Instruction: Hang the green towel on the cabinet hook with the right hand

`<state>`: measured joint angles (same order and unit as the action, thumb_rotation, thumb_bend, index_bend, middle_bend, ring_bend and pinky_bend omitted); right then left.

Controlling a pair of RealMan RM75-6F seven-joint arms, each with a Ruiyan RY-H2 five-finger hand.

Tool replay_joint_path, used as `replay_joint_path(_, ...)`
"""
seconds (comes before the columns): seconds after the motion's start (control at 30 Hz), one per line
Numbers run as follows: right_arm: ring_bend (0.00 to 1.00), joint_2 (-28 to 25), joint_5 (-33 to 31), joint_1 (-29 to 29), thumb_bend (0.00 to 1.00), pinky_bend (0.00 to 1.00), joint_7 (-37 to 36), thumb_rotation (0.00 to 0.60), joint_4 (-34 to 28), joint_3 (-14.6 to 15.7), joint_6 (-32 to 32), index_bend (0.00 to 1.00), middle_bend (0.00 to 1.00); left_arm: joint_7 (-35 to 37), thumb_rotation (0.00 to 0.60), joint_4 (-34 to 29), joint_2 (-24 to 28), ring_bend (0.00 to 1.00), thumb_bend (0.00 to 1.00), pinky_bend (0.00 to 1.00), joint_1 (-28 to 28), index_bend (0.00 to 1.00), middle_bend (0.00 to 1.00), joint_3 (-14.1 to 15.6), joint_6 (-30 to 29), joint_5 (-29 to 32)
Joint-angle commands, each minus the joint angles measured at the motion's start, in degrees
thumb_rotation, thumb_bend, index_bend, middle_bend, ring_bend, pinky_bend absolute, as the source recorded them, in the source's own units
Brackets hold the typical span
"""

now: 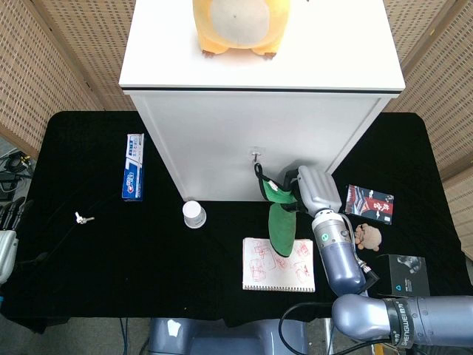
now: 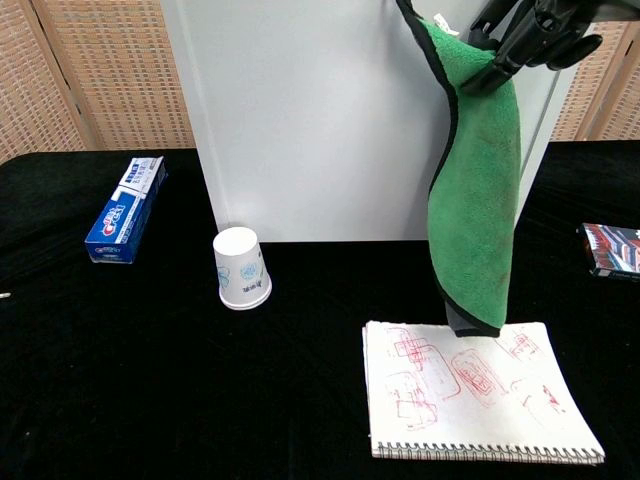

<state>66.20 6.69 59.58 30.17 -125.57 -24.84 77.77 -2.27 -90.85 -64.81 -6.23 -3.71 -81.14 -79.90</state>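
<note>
My right hand (image 1: 309, 188) grips the top of the green towel (image 1: 281, 222) in front of the white cabinet (image 1: 259, 140). The towel (image 2: 475, 190) hangs down with its black edge just above the notebook. A small hook (image 1: 256, 155) sits on the cabinet front, and the towel's black loop reaches up to just below it. In the chest view the right hand (image 2: 530, 30) is at the top edge, dark fingers closed on the cloth. My left hand (image 1: 7, 222) is at the far left edge, away from everything, fingers barely visible.
A sketched notebook (image 1: 278, 265) lies under the towel. A paper cup (image 1: 194, 214) stands at the cabinet's foot, a toothpaste box (image 1: 133, 166) to its left, keys (image 1: 83, 218) further left. Small packets (image 1: 369, 201) and a black box (image 1: 400, 275) lie at the right. A plush toy (image 1: 236, 26) sits atop the cabinet.
</note>
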Motion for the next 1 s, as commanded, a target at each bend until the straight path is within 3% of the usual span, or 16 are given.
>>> replay_joint_path(0.03, 1.00, -0.16, 1.14, -0.64, 0.07, 1.00, -0.53, 0.600, -0.41, 0.12, -0.31, 0.58, 1.00, 0.02, 0.600, 0.01, 0.01, 0.00, 0.00, 0.00, -0.01, 0.00, 0.00, 0.00, 0.04, 0.03)
replay_joint_path(0.13, 1.00, -0.65, 2.11, -1.30, 0.00, 1.00, -1.18, 0.600, -0.93, 0.03, -0.76, 0.57, 1.00, -0.04, 0.600, 0.00, -0.01, 0.00, 0.00, 0.00, 0.00, 0.00, 0.00, 0.03, 0.01, -0.04)
replay_joint_path(0.67, 1.00, -4.73, 7.04, -5.66, 0.00, 1.00, -4.03, 0.600, -4.69, 1.32, -2.28, 0.57, 1.00, -0.38, 0.600, -0.10, -0.12, 0.00, 0.00, 0.00, 0.03, 0.00, 0.00, 0.14, -0.16, -0.27)
replay_joint_path(0.8, 1.00, -7.31, 14.51, -10.22, 0.00, 1.00, -6.95, 0.600, -5.92, 4.55, -4.90, 0.57, 1.00, -0.37, 0.600, -0.18, -0.08, 0.00, 0.00, 0.00, 0.11, 0.00, 0.00, 0.19, -0.36, -0.43)
replay_joint_path(1.0, 1.00, -11.56, 38.30, -21.60, 0.00, 1.00, -16.28, 0.600, -1.68, 12.58, -10.42, 0.55, 1.00, -0.71, 0.600, -0.61, -0.03, 0.00, 0.00, 0.00, 0.33, 0.00, 0.00, 0.35, -1.03, -1.02)
